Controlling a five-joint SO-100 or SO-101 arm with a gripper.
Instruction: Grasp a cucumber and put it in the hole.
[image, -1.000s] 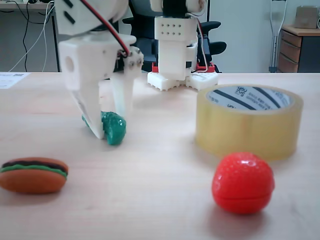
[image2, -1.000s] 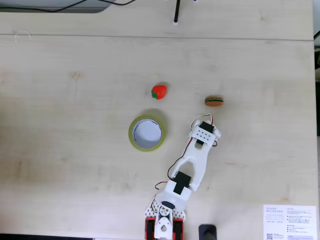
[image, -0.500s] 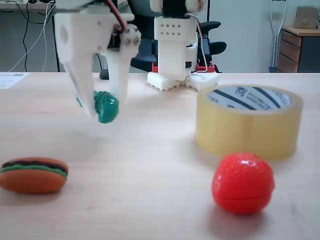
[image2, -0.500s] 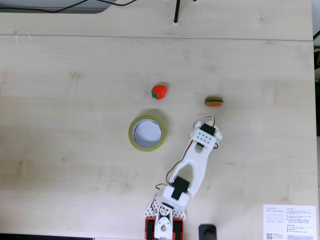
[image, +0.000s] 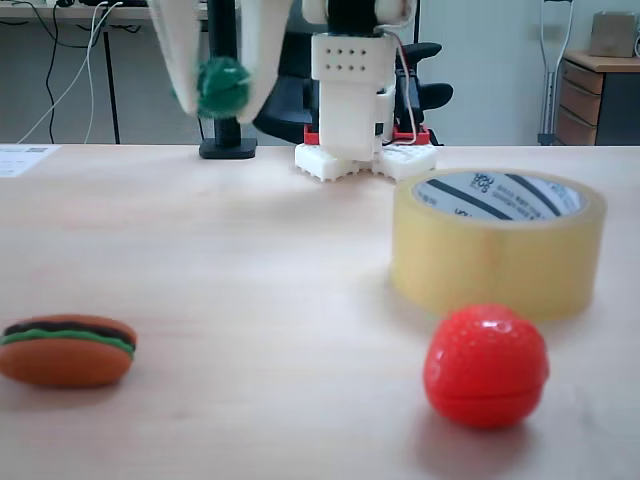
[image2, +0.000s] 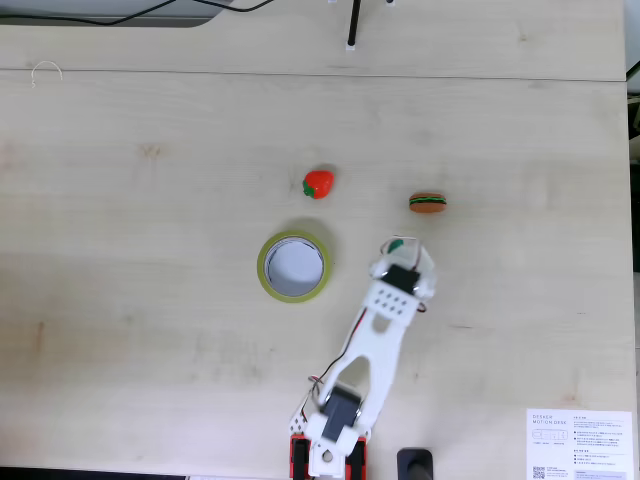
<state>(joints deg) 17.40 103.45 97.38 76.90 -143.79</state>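
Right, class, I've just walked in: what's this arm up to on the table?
The arm's tool is shut on the cucumber and holds it high above the table. The tape roll with the hole stands to its right in the low fixed view, with nothing in it. A toy strawberry and burger lie nearby.

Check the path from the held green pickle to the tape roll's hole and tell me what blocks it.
Nothing visible does. The gripper holds the small dark-green bumpy toy cucumber high above the table, and bare wood lies between it and the yellowish tape roll's hole. The red strawberry-like toy and toy burger sit aside.
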